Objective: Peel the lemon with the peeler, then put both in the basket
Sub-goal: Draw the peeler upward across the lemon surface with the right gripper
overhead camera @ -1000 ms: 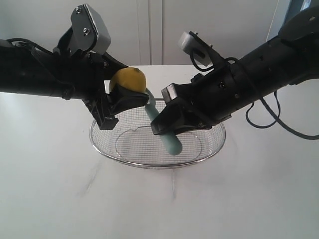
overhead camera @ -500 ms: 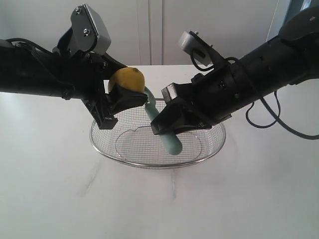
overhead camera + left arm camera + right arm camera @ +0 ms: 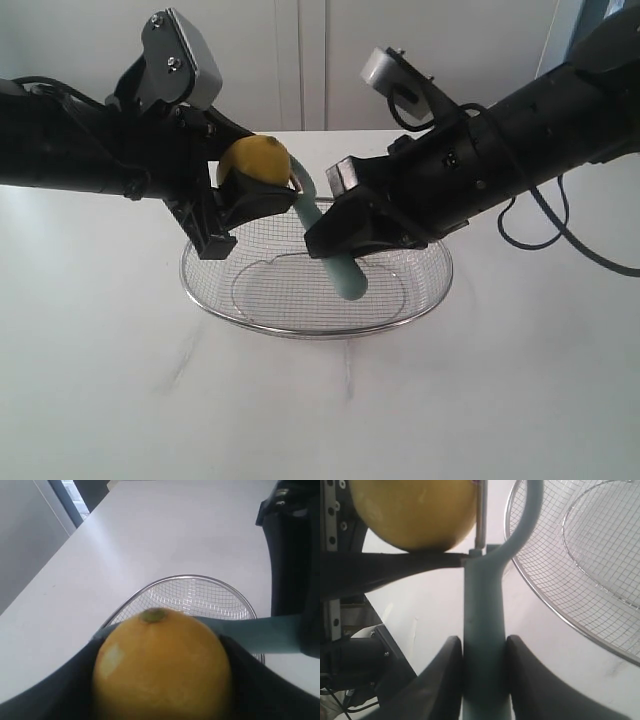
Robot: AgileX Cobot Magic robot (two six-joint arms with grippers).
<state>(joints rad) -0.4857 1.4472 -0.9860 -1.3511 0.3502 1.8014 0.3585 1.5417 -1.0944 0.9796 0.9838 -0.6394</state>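
Right arm lifted slightly; peeler (image 3: 341,277) head now beside lemon (image 3: 257,157), both above basket (image 3: 315,333).
Grips: left gripper (image 3: 262,180) clamps lemon, right gripper (image 3: 335,245) clamps peeler handle. Lay blade flat on skin, light pressure, follow the curve, lemon held steady.

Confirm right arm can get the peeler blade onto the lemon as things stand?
Probably yes: the right gripper clamps the peeler by its handle, blade right beside the lemon held in the left gripper, nothing between them.

White table (image 3: 100,390) with the wire-mesh basket (image 3: 250,302) directly on it.
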